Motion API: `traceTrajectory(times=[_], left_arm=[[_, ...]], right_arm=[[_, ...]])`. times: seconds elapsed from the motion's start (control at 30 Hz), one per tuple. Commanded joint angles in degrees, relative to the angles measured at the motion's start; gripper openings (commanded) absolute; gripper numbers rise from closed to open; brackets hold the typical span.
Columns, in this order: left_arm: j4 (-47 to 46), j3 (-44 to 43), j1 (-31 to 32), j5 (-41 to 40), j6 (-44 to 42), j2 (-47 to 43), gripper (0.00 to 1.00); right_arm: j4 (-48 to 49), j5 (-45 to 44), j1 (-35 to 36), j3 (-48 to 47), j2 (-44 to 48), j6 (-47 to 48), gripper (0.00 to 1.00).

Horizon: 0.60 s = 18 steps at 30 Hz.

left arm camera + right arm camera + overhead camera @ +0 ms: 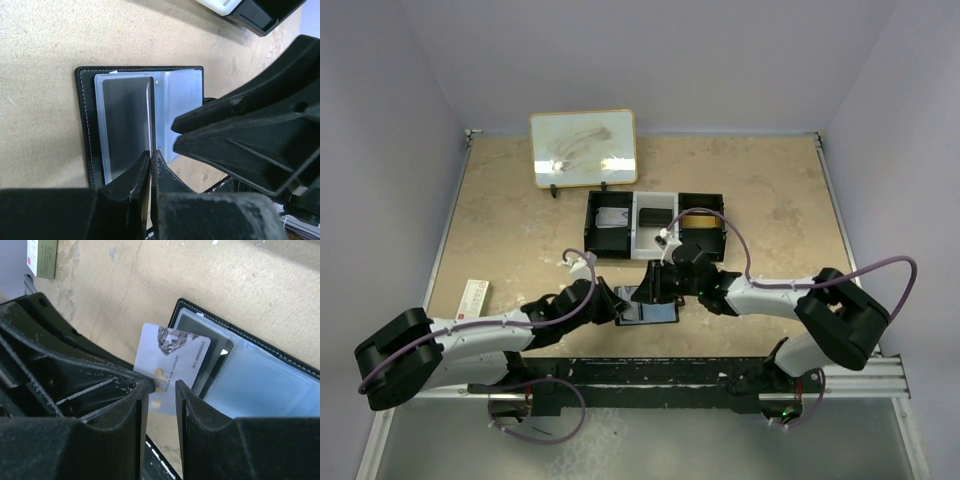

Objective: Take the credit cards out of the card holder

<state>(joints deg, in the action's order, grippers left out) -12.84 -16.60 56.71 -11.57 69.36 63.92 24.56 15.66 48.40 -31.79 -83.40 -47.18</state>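
Where the two arms meet near the front of the worktop (770, 190), the holder (665, 312) is laid open and flat, its blue-grey sleeves turned up. The left claw (151, 162) is seen fully closed, its tips pressed together at the holder's near edge, over a sleeve with a dark card (125, 125) in it; whether the sleeve is pinched cannot be told. The right claw (162, 390) is parted only slightly and is at a pale card (175, 357) printed VIP, which is tilted, its far corner across the holder's edge. A small box (473, 298) is seen at the left. Farther back a three-part tray (590, 215) is set, and a whiteboard (583, 148) is propped behind it.
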Motion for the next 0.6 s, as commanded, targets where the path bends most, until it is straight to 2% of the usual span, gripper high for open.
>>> traceTrajectory(times=[0.0,0.2,0.37,0.57], left_arm=[[1.85,-0.30,0.23,-2.35,-0.99,-3.28,0.00],[0.30,1.71,0.24,-2.58,-0.51,-3.32,0.00],[-2.42,2.38,0.21,-1.84,-0.16,-0.82,0.00],[-5.08,2.16,0.26,-1.15,0.21,1.24,0.00]], right_arm=[[-0.45,-2.79,0.29,-3.15,-2.20,-0.01,0.30],[-6.07,-6.78,0.29,-3.53,-4.00,0.96,0.29],[-11.97,-10.99,0.28,-1.20,-1.67,-1.05,0.29],[-11.45,-11.41,0.29,1.78,1.76,-2.54,0.29]])
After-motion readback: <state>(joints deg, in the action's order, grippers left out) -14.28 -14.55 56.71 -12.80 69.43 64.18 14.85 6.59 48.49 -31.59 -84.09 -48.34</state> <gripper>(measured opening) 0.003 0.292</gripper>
